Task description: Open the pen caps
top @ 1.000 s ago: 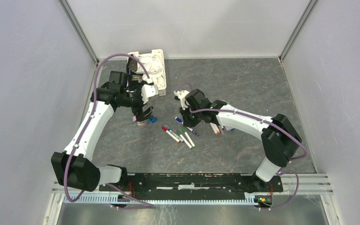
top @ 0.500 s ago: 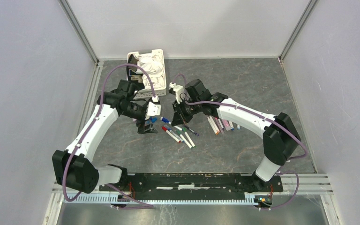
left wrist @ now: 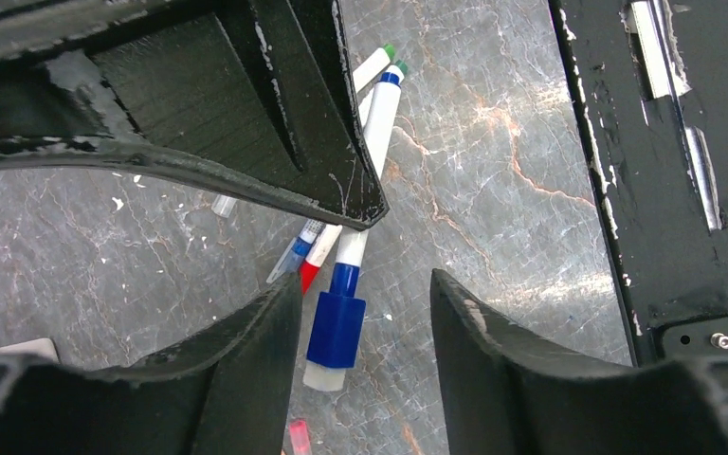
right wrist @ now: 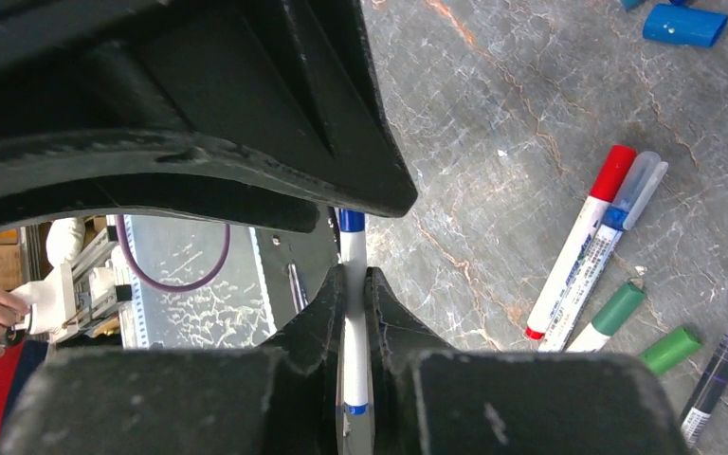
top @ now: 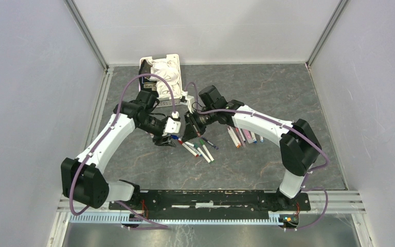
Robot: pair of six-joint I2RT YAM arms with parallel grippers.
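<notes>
The left gripper [top: 171,139] is hovering near the desk's [top: 267,92] centre. Its jaws are standing partly apart around a blue cap [left wrist: 336,328] without touching it. That cap is sitting on a capped pen [left wrist: 372,142] held above the loose pens [top: 199,148]. Just right, the right gripper [top: 189,128] is clamping its jaws tight on that thin white pen [right wrist: 353,351]. More pens [top: 243,137] are lying toward the right edge.
</notes>
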